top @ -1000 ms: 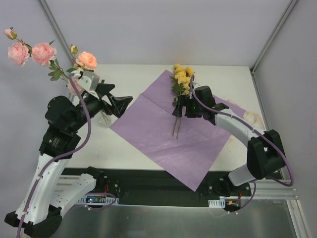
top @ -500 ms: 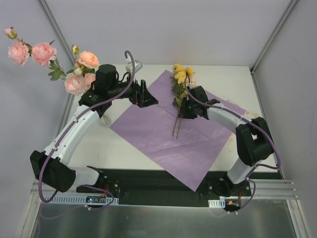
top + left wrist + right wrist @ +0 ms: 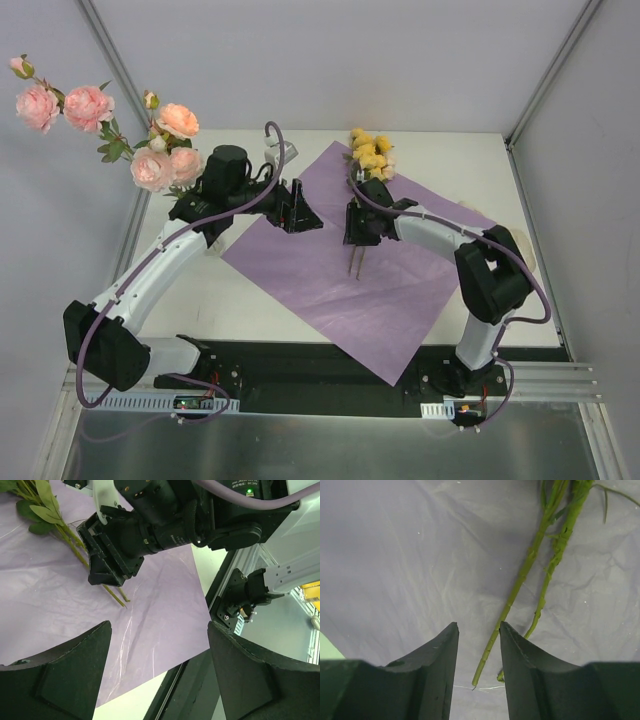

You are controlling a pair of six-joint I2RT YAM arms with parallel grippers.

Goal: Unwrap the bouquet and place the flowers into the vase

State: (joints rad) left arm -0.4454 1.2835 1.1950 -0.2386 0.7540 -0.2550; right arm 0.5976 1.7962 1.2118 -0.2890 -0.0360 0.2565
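Right arm (image 3: 440,235) was down low over the purple paper (image 3: 320,275), and here was the whole story: the yellow flowers (image 3: 368,155) lay flat on that paper. Their blooms sat at its far corner and the two green stems (image 3: 517,587) ran back towards its middle. The long axis pointed almost straight at the arm bases, just a shade off line.

Right jaws stood partly apart, a clear gap between them and nothing pinched. In the wrist view the cut ends showed through that gap, one stem tip inside it and the other just beside. The rest of both stems slanted away ahead and off to one side. So the jaws were partway up the stems, the cut ends sticking out past them, roughly astride the axis but not square to it.

Left arm (image 3: 160,270) hovered over the paper's upper-left edge with its jaws spread wide and empty, facing the right arm and well apart from the stems. The right was clearly the nearer.

Pink roses (image 3: 152,170) stood up beyond the paper's left corner. The vase I couldn't make out behind the left arm.

My read: closing here would catch only the lower stems, so a grip further up towards the blooms looked safer.
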